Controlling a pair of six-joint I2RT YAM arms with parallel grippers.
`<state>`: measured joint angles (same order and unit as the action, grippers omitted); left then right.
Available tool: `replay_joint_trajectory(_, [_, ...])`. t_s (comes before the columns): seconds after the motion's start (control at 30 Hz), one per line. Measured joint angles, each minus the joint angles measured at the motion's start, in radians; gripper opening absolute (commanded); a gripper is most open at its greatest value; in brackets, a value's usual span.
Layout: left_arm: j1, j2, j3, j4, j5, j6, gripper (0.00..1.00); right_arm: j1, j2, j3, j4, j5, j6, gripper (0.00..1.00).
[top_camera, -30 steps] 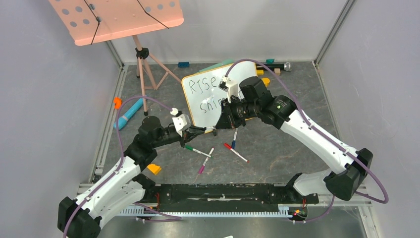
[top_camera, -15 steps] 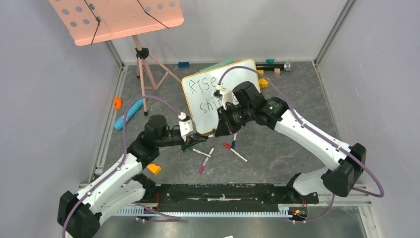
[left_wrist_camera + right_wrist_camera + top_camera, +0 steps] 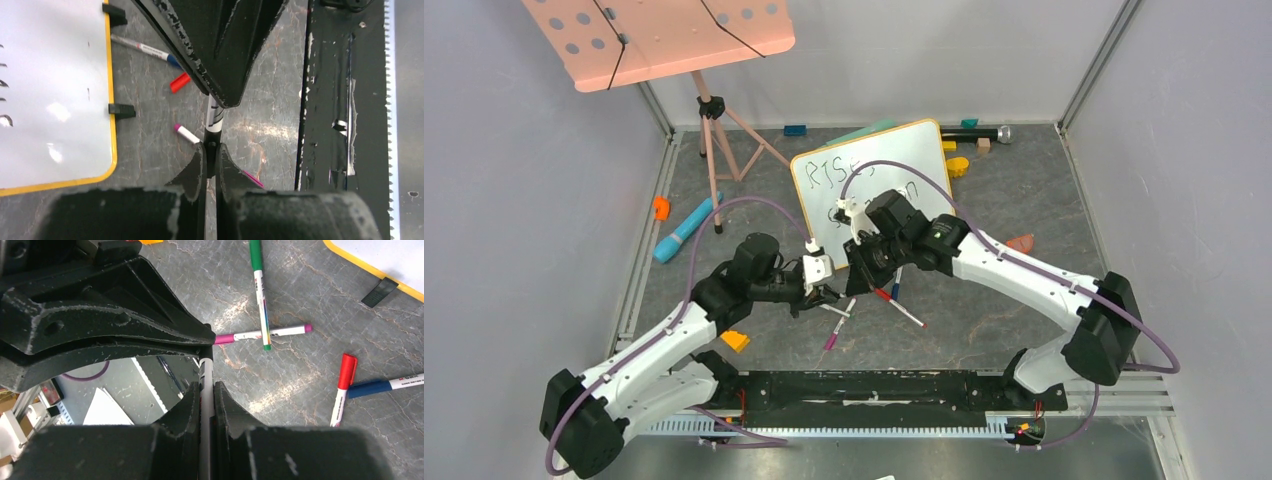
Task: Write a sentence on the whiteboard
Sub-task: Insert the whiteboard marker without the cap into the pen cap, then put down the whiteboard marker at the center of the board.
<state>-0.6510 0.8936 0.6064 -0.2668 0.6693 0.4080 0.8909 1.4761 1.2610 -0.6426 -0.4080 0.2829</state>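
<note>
The whiteboard (image 3: 904, 150) leans at the back of the floor, its orange rim and black clip feet also in the left wrist view (image 3: 50, 60). The sentence (image 3: 834, 172) reads "RISE" on top; my right arm covers most of the second line. Both grippers meet in front of the board on one marker. My left gripper (image 3: 829, 293) (image 3: 211, 146) is shut on the marker's black cap (image 3: 211, 152). My right gripper (image 3: 852, 283) (image 3: 205, 385) is shut on the marker's white barrel (image 3: 205, 372). The two sets of fingers nearly touch tip to tip.
Loose markers lie on the floor below the grippers: green (image 3: 822, 303), magenta (image 3: 839, 325), red (image 3: 899, 307) and blue (image 3: 896, 282). A pink music stand (image 3: 664, 35) on a tripod (image 3: 714, 150) stands back left. A blue cylinder (image 3: 686, 228) and orange blocks (image 3: 735, 341) lie left.
My right gripper has left the whiteboard and come down and left with the marker. My left gripper has moved down with it, and more of the writing shows.
</note>
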Motion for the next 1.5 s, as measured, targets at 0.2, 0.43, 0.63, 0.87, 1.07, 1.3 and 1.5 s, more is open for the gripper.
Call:
replay_joint_trajectory(0.2, [-0.008,0.006,-0.044,0.023,-0.042,-0.082,0.02,0.046,0.031,-0.025,0.042,0.065,0.020,0.00])
replay_joint_trajectory(0.43, [-0.009,0.037,-0.150,0.190,-0.044,-0.260,0.02,0.089,0.085,-0.015,0.012,0.134,-0.024,0.00])
replay_joint_trajectory(0.63, [-0.010,0.095,-0.220,0.497,-0.026,-0.479,0.05,0.102,0.090,-0.018,-0.032,0.213,-0.059,0.00])
replay_joint_trajectory(0.87, [-0.024,0.005,-0.133,0.466,-0.134,-0.464,0.38,0.097,0.016,-0.127,0.049,0.266,-0.031,0.00])
replay_joint_trajectory(1.07, [-0.025,-0.140,-0.060,0.314,-0.328,-0.420,0.47,-0.098,-0.227,-0.430,0.177,0.255,0.044,0.00])
replay_joint_trajectory(1.3, [-0.024,-0.132,-0.061,0.197,-0.565,-0.537,0.61,-0.299,-0.435,-0.621,0.279,0.257,0.105,0.00])
replay_joint_trajectory(1.5, [0.003,-0.104,-0.061,0.107,-0.726,-0.639,0.76,-0.380,-0.476,-0.716,0.343,0.285,0.129,0.10])
